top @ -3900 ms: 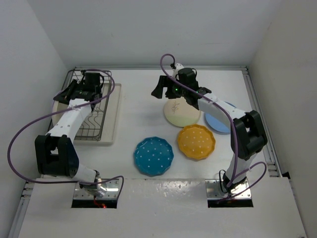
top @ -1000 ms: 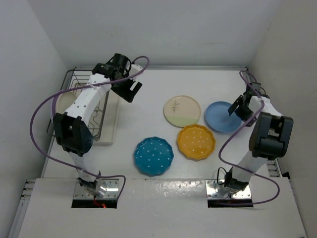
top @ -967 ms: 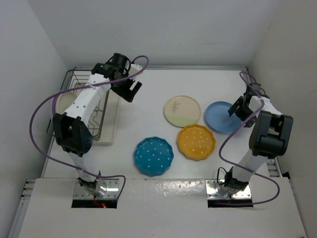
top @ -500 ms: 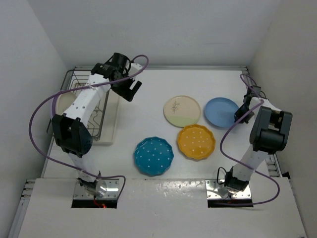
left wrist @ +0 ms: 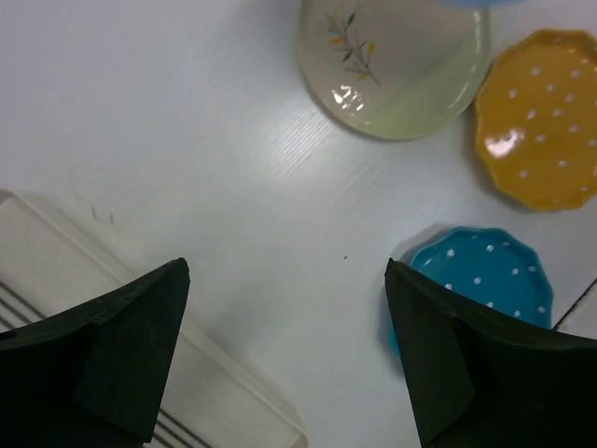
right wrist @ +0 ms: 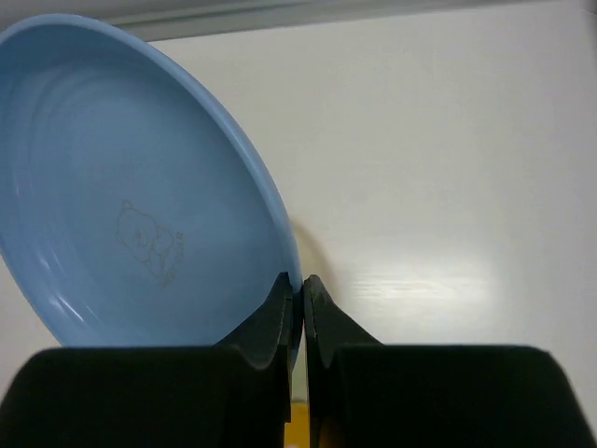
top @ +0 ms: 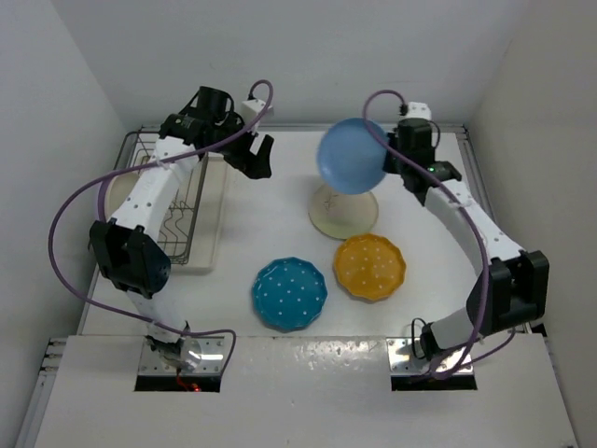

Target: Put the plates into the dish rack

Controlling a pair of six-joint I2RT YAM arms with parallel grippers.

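Far left: dish rack [top: 177,224] on the table [top: 270,215]. A cream plate [top: 112,198] shows its rim at the rack's left edge, apparently already slotted. No purple plate can be made out.

Upper left of centre: left gripper [top: 258,159] hangs over bare table just right of the rack. In the wrist view its fingers [left wrist: 121,345] are spread wide with nothing between them.

Lower centre: teal plate [top: 289,293] flat on the table, untouched.

Upper centre: light blue plate [top: 353,155] is off the table and tilted up on edge. It partly covers the sprig plate [top: 343,213], which lies flat beneath. Orange plate [top: 370,267] lies flat just below that.

Right of the blue plate: right gripper [top: 388,161] is pinched tight on its right rim. The wrist view shows the rim wedged between both fingertips.

Progress, as judged: early to middle. At most two plates are racked and one is in transit, well short of the rack. Three on the table are not yet loaded.
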